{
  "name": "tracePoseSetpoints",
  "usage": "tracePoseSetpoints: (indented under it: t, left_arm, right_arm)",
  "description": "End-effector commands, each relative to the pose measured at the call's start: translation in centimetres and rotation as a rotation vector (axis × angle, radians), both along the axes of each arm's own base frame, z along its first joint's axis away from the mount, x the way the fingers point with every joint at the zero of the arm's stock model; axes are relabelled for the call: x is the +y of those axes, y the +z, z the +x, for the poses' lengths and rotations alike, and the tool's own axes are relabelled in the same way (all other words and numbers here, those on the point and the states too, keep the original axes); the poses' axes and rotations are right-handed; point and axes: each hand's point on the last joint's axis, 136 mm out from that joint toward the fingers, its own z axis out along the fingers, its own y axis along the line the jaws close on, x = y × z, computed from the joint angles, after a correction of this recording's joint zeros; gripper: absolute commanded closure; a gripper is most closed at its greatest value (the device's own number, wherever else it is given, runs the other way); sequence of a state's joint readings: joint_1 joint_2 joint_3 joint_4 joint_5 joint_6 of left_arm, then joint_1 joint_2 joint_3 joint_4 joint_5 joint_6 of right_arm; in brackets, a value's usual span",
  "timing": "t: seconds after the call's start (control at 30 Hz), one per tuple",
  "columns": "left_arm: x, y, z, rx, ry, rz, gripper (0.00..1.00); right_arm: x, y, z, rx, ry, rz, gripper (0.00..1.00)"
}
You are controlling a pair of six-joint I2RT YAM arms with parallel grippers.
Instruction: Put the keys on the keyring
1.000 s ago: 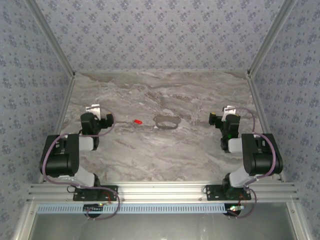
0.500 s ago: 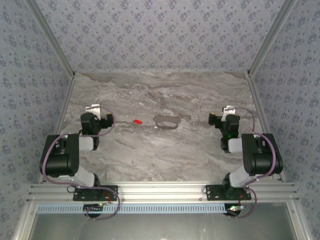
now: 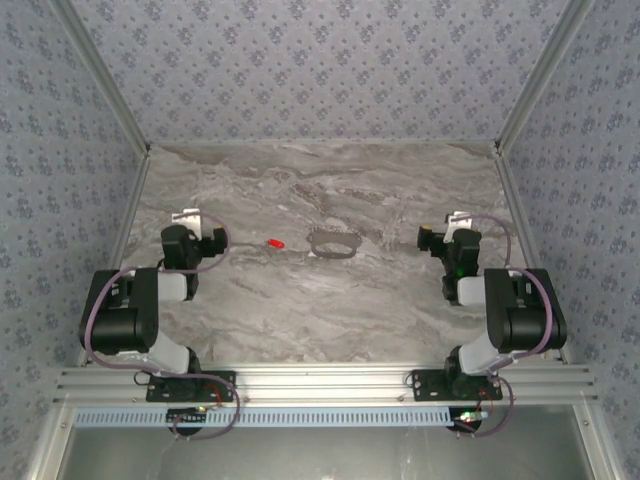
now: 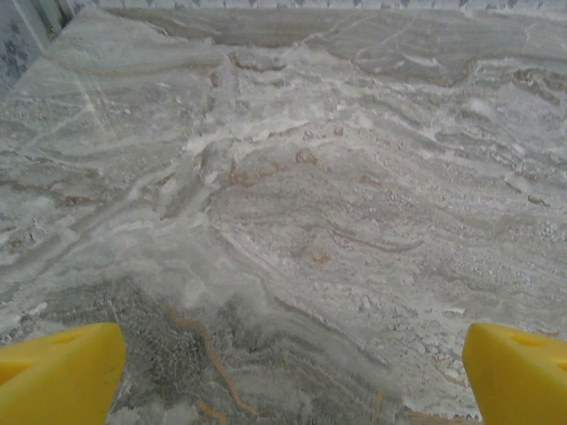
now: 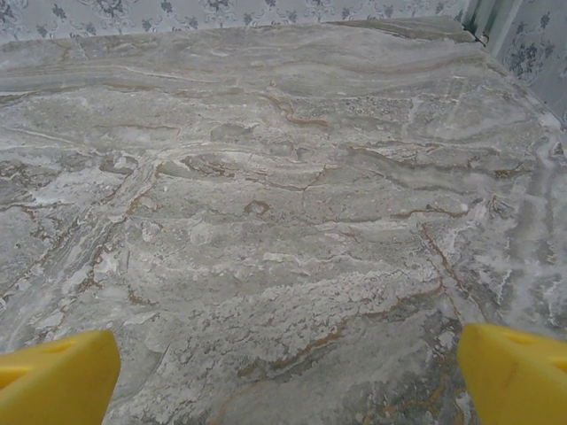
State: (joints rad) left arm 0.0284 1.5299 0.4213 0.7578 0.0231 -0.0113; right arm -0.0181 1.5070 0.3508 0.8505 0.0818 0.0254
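Compared with a second ago, you have almost nothing new to note: both arms sit where they were, and the keys point(image 3: 274, 243) and the keyring point(image 3: 333, 243) have not shifted on the bench point(image 3: 330, 310).

Your left tool point(image 3: 192, 228) rests low near the left side of the bench. Its jaws are spread wide, and in the left wrist view its yellow fingers point(image 4: 58, 376) stand at the far corners with bare marbled surface between them. Your right tool point(image 3: 452, 232) mirrors it on the right side, equally spread, its yellow fingers point(image 5: 514, 372) likewise apart over bare surface. Neither pinches anything.

The red keys lie flat near the middle of the bench, just left of the grey keyring and apart from it. Both lie between the two tools, the keys closer to the left one.
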Motion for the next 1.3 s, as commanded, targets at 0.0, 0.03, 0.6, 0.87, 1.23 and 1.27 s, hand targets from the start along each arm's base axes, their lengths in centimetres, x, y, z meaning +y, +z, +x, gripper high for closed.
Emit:
tracePoseSetpoints:
  t: [0.0, 0.03, 0.6, 0.87, 1.23, 1.27]
  left_arm:
    - [-0.1, 2.2, 0.8, 0.021, -0.015, -0.013, 0.02]
    - [-0.1, 2.5, 0.8, 0.036, -0.011, -0.015, 0.02]
    - [-2.4, 8.1, -6.9, 0.328, 0.221, -0.347, 0.02]
    - [-5.4, 7.2, -10.1, 0.415, 0.216, -0.559, 0.02]
    - [-9.3, 5.8, -9.5, 0.519, 0.138, -0.631, 0.02]
    - [-9.6, 5.9, -9.2, 0.523, 0.131, -0.634, 0.02]
  right_arm:
    - [-0.4, 2.3, 0.0, -0.012, -0.013, -0.008, 0.00]
    - [-0.4, 2.6, -0.2, 0.007, -0.020, 0.005, 0.00]
    - [5.0, 8.3, -0.3, 0.258, 0.086, 0.743, 0.19]
    - [12.2, 3.4, -1.8, 0.536, 0.210, 0.683, 0.26]
    - [18.6, -1.6, 0.0, 0.754, 0.379, 0.652, 0.46]
    - [18.8, -1.7, 0.3, 0.756, 0.381, 0.649, 0.46]
